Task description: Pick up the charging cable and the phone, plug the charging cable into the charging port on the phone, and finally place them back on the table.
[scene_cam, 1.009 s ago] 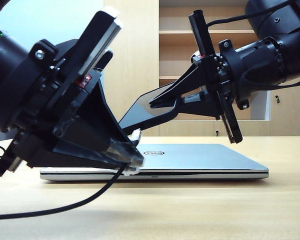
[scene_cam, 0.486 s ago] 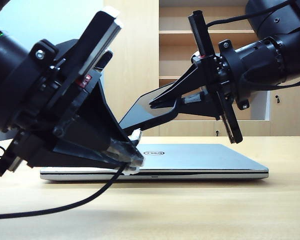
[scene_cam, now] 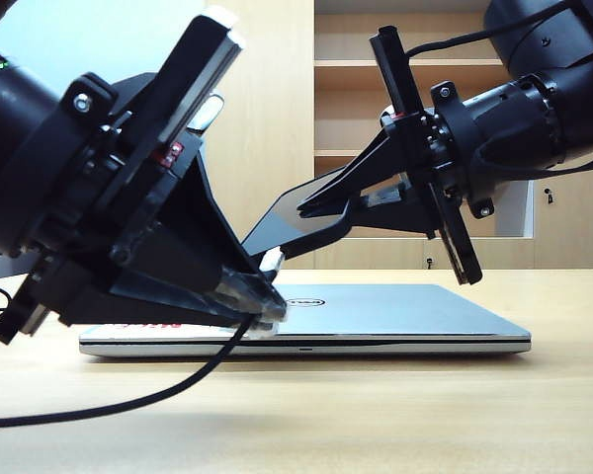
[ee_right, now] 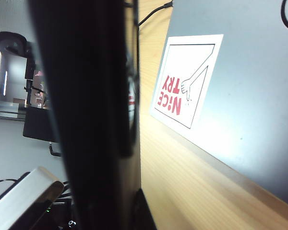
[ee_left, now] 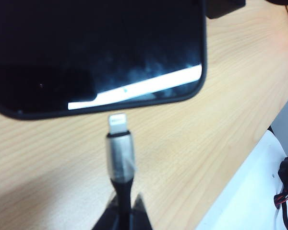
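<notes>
At center frame, our left end effector (scene_cam: 262,306) pinches the charging cable (ee_left: 120,158); our right end effector (scene_cam: 306,205) clamps the phone (ee_left: 96,52).

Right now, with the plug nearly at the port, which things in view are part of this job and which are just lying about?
In the job:
- charging cable, pinched in the left gripper
- phone, held tilted by the right gripper
- table

Lying about:
- closed silver Dell laptop
- its "Nice Try" sticker
- wooden shelves behind

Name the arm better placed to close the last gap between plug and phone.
Left. The left gripper, shut on the charging cable, aims its plug at the phone edge; the right gripper just holds the phone.
</notes>
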{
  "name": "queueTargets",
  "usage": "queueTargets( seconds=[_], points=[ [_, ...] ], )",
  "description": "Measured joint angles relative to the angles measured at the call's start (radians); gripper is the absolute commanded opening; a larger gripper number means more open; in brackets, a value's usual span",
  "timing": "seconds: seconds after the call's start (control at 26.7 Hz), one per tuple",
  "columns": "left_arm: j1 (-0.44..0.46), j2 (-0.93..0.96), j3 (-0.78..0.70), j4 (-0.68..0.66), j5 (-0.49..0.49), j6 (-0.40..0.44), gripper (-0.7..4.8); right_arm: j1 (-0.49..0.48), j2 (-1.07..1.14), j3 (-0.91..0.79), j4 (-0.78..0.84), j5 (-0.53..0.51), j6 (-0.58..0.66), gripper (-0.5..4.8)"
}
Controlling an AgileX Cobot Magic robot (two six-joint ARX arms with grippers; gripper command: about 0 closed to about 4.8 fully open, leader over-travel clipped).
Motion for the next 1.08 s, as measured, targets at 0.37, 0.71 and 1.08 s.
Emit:
queueTargets(
  seconds=[0.37,0.71,1.08],
  points=[
    [0.000,0.000,0.000,-0.022,0.000,0.000,-0.07,0.009,0.000,0.000,0.000,-0.015,0.007,-0.06],
    [0.001,0.000,0.000,-0.028,0.000,-0.001,-0.07,0.042,0.000,0.000,0.015,-0.002,-0.040,-0.06],
    [0.001,0.000,0.000,-0.028,0.000,-0.001,-0.07,0.021,0.000,-0.002,0.053,0.010,-0.045,-0.06]
  ],
)
